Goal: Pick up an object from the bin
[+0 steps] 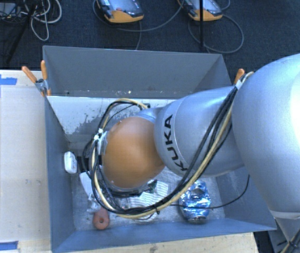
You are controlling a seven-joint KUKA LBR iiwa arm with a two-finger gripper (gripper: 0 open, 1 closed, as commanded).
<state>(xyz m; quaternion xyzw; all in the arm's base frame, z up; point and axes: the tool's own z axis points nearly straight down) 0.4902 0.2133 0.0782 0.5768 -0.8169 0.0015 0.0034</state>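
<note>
Brown ring (101, 220), perhaps rubber, lies apart from crinkled silvery wrapper (195, 200)

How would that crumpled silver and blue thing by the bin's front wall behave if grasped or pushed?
The crumpled silver and blue thing looks like thin foil, so probably light and easily crushed. Its shiny surface may be slippery. Being lumpy, it would likely slide rather than roll.

Grey bin (134, 73); silver arm (202, 125) lettered black; orange wrist cover (131, 152); reddish-brown ring (101, 220), lower left; blue-and-silver crumpled packet (195, 200), lower centre; white piece (70, 162), left.
</note>
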